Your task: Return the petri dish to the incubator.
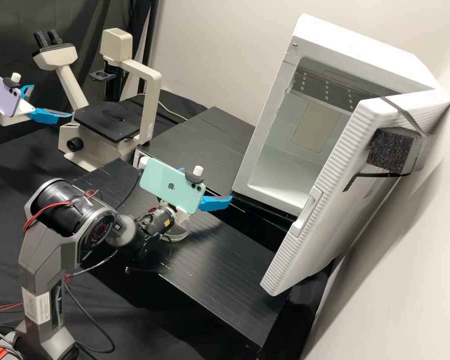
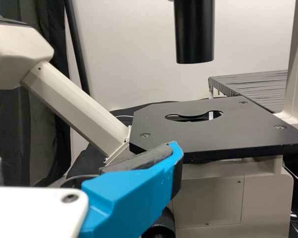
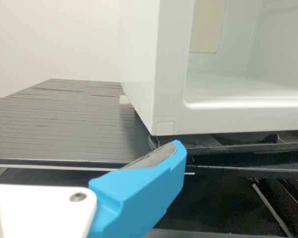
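Locating the dish is judged to be the step in hand, since its whereabouts cannot be told from these views. (a) The left hand lies beside the microscope, its two fingers apart and nothing seen clamped between them. (b) The right hand lies over the desk, near the front corner of the incubator, its fingers likewise apart. (c) The door stands swung open. Should the dish be found by the stage, the left hand would best approach level, straddle the rim evenly, close lightly and lift straight up; an off-centre pinch may tilt the dish or loosen any lid. A transfer, if the other arm is to finish, calls for both hands to be held motionless, the first releasing only when the second has a sure hold. For insertion, the right hand should be raised and squared to the opening, so that the dish clears the lip and keeps away from the door, then lowered flat onto the inner floor before the fingers part
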Controlling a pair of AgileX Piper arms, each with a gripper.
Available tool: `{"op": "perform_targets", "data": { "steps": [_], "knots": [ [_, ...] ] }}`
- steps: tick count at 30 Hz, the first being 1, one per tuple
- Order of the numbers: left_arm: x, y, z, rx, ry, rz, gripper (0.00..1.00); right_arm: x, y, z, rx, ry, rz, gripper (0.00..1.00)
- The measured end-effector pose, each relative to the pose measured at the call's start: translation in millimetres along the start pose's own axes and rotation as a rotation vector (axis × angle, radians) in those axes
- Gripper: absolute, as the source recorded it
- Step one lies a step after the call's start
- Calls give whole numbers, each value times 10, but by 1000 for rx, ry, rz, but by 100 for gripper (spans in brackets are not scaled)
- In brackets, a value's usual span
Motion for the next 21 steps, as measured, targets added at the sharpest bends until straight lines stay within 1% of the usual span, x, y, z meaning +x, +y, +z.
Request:
{"op": "perform_targets", "data": {
  "steps": [10,13,14,17,18,21],
  "knots": [
    [0,0,0,0,0,0,100,-11,-4,5,0,2,3,100],
    [0,0,0,0,0,0,100,-124,-9,46,-1,-8,5,100],
    [0,0,0,0,0,0,100,-202,12,75,1,-13,17,100],
    [0,0,0,0,0,0,100,-420,63,116,30,0,62,100],
    [0,0,0,0,0,0,100,-509,73,122,45,11,79,100],
    [0,0,0,0,0,0,100,-759,92,135,73,41,125,100]
  ]
}}
